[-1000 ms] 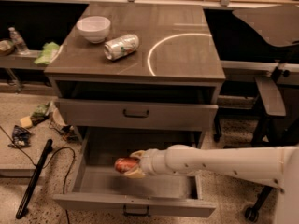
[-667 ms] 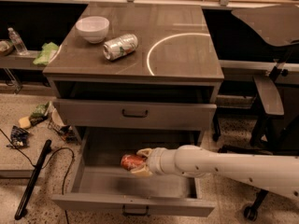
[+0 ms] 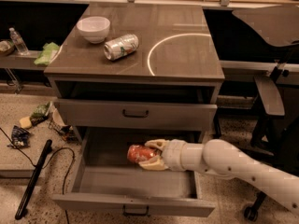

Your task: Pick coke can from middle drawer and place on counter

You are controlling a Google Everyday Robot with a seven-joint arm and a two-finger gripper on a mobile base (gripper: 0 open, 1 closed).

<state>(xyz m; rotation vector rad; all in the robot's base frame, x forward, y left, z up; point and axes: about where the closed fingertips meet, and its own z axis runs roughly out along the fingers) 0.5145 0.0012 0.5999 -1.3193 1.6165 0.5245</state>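
The red coke can (image 3: 138,153) lies on its side inside the open drawer (image 3: 135,202), the lowest one of the cabinet. My gripper (image 3: 152,154) reaches in from the right on a white arm, and its two cream fingers (image 3: 155,144) are closed around the can's right end. The can is held a little above the drawer floor, near the back. The counter (image 3: 187,62), glossy grey-brown with a white arc, is the cabinet's top above.
A white bowl (image 3: 93,28) and a silver-and-green can (image 3: 121,46) on its side rest on the counter's left half. The shallower drawer (image 3: 135,114) above is shut. Dark side shelves, floor litter (image 3: 28,120), a black cable and a chair (image 3: 268,97) surround the cabinet.
The gripper, shut on the coke can, has moved a little to the right and up inside the drawer, carrying the can with it.
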